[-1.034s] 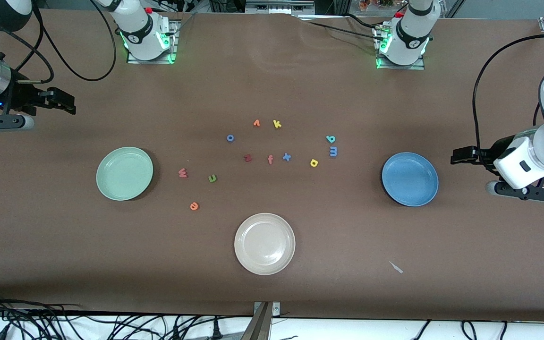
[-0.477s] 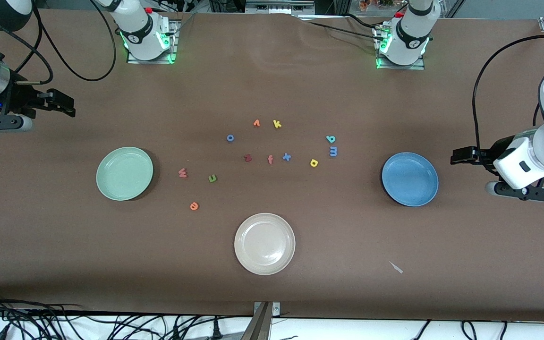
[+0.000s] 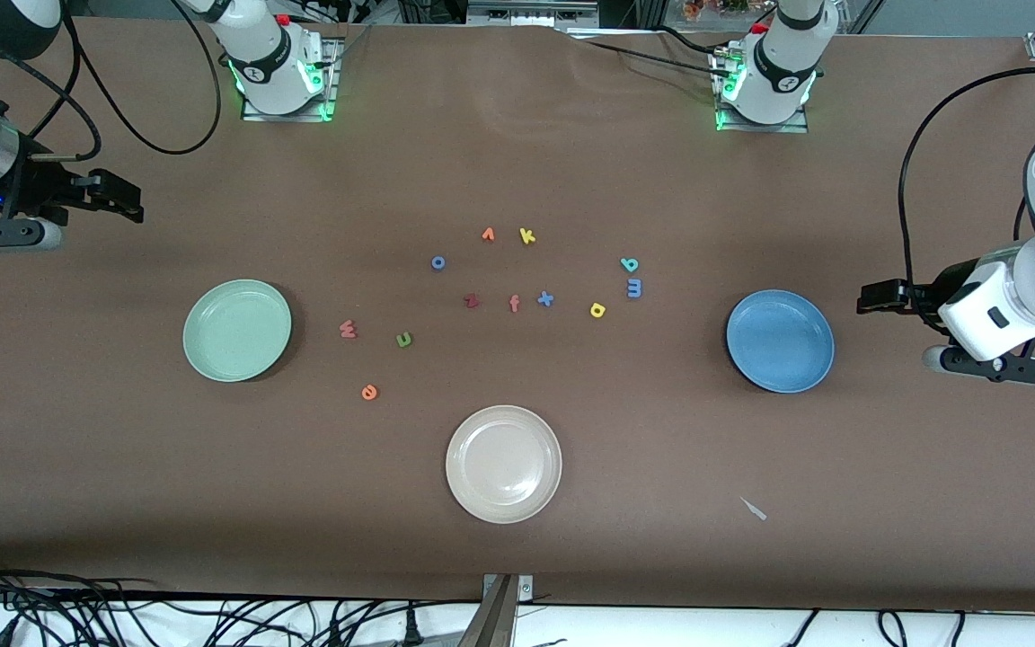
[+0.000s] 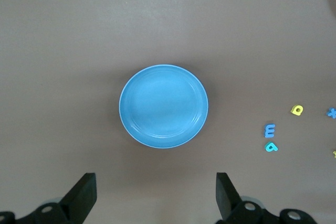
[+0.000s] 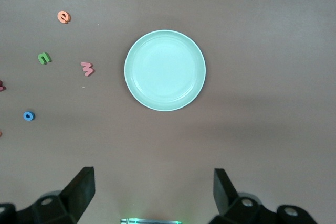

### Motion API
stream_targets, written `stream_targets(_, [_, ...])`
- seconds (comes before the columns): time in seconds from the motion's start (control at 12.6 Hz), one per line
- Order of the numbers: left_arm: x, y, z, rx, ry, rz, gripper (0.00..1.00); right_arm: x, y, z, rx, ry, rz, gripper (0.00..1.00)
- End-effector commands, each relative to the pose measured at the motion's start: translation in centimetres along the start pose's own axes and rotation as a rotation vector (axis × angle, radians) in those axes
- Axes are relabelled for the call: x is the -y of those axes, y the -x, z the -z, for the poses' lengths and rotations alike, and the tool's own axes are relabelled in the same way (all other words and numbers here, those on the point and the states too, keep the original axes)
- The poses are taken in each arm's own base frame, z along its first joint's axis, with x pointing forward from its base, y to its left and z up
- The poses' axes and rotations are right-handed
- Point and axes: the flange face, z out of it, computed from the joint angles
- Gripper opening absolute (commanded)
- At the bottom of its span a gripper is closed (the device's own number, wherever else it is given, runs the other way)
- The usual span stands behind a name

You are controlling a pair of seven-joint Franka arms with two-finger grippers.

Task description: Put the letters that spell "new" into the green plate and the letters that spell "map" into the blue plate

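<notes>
right gripper (image 3: 127, 199): hanging wide open, empty, at the right arm's table end.
w (image 3: 348, 330): lying at four o'clock from it, beside the green plate (image 3: 199, 359).
left gripper (image 3: 868, 298): waiting wide open by the blue plate (image 3: 818, 370); m (image 3: 633, 288), p (image 3: 630, 264), a (image 3: 597, 310) lying at nine o'clock.

Three round plates sat out: one green plate (image 3: 237, 330), one blue plate (image 3: 780, 341), one cream-white plate (image 3: 504, 464). I counted twelve small foam letters (image 3: 514, 304) scattered between them. Two arms stood there, each with one gripper, and one tiny pale scrap (image 3: 754, 509) lay apart.
</notes>
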Motion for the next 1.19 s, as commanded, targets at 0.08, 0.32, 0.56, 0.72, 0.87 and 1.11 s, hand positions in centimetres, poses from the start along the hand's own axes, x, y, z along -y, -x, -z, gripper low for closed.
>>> stream_targets(0.08, [-0.1, 0.1, 0.2, -0.006, -0.029, -0.003, 1.0, 0.1, -0.3, 0.5, -0.004, -0.014, -0.007, 1.0])
stream_targets(0.32, [-1.6, 0.3, -0.5, 0.011, -0.027, -0.01, 1.0, 0.4, -0.3, 0.4, -0.006, -0.013, 0.001, 1.0])
stream_targets(0.56, [-6.6, 0.4, -2.5, 0.049, -0.022, 0.033, 1.0, 1.2, -0.5, 0.5, -0.018, -0.011, 0.014, 1.0])
stream_targets(0.72, [-10.0, 0.7, -4.3, 0.078, -0.012, 0.033, 1.0, 1.4, -0.6, 0.5, -0.03, -0.011, 0.017, 1.0])
stream_targets(0.87, [-13.3, 0.9, -6.7, 0.096, -0.011, 0.057, 1.0, 2.4, -1.0, 0.5, -0.057, -0.008, 0.037, 1.0])
stream_targets(1.11, [-17.9, 1.7, -11.6, 0.086, -0.009, 0.108, 1.0, 6.1, -2.0, -0.9, -0.049, 0.0, 0.102, 1.0])
